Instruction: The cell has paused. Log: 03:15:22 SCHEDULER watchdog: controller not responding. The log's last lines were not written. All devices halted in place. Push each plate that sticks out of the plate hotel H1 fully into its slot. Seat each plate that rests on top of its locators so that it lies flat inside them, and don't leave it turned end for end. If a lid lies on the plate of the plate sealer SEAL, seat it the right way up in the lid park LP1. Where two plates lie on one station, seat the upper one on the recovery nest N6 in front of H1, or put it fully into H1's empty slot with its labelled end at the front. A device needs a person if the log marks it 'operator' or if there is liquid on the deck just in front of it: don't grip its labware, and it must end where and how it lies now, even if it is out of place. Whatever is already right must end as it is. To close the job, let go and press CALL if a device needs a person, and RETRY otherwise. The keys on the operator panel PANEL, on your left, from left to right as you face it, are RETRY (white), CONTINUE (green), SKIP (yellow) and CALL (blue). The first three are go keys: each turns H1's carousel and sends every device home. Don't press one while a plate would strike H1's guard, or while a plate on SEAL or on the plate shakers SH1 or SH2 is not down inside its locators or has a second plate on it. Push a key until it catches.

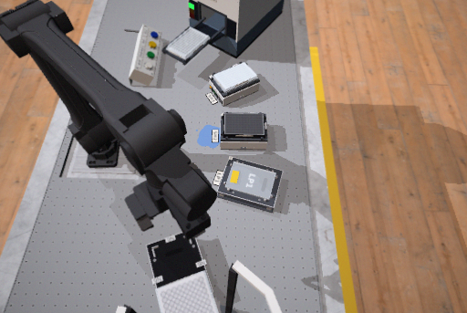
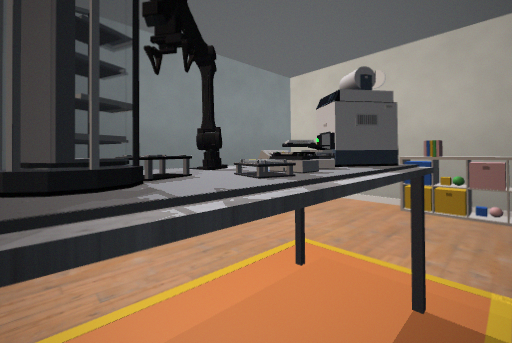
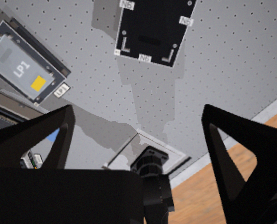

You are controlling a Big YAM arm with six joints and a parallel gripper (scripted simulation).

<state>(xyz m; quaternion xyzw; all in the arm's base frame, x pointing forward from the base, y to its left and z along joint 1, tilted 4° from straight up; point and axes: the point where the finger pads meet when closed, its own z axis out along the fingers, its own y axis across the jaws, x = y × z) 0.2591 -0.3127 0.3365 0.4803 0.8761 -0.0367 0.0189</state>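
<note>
Gripper (image 3: 139,150) hangs high over nest N6 (image 1: 175,258), fingers wide apart, holding nothing. At 9 o'clock, a dark plate (image 1: 243,124) sits on a shaker, blue puddle (image 1: 206,135) beside; seating seems flat.
</note>
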